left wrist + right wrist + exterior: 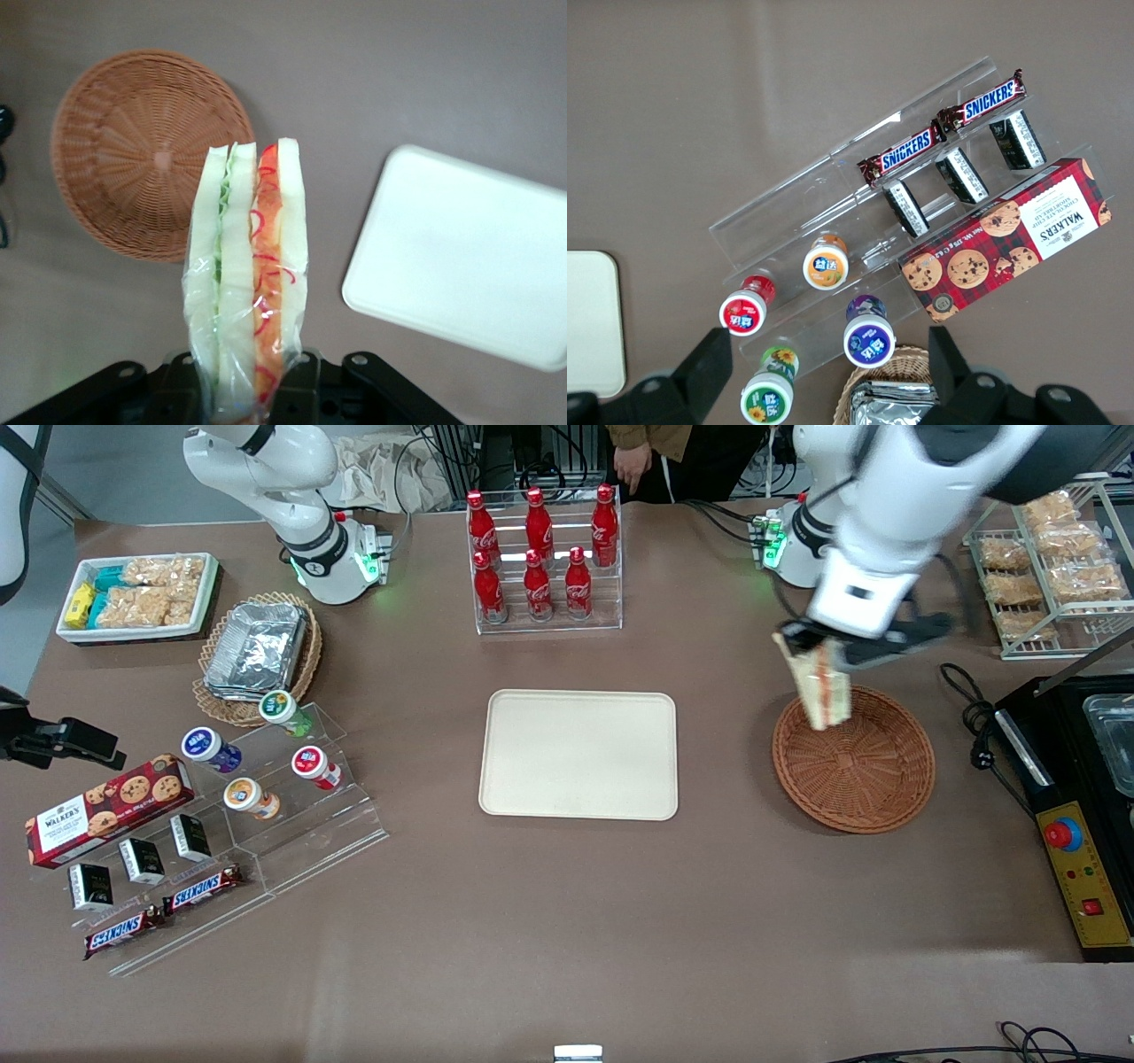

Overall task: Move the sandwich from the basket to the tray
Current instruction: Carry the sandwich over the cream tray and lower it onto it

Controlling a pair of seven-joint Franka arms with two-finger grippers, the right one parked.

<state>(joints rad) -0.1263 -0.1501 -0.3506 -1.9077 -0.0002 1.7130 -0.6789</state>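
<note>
My left gripper (819,657) is shut on the sandwich (823,686), a plastic-wrapped wedge of white bread with green and orange-red filling. It hangs in the air above the rim of the reddish-brown wicker basket (853,760), which holds nothing. In the left wrist view the sandwich (250,270) stands upright between the black fingers (182,390), with the basket (152,150) and the tray (461,252) on the table below. The cream tray (578,754) lies flat at the table's middle, beside the basket toward the parked arm's end.
A clear rack of red cola bottles (542,558) stands farther from the front camera than the tray. A black appliance with a red button (1076,797) and a cable (974,717) lie beside the basket. A wire rack of snack packets (1050,558) stands at the working arm's end.
</note>
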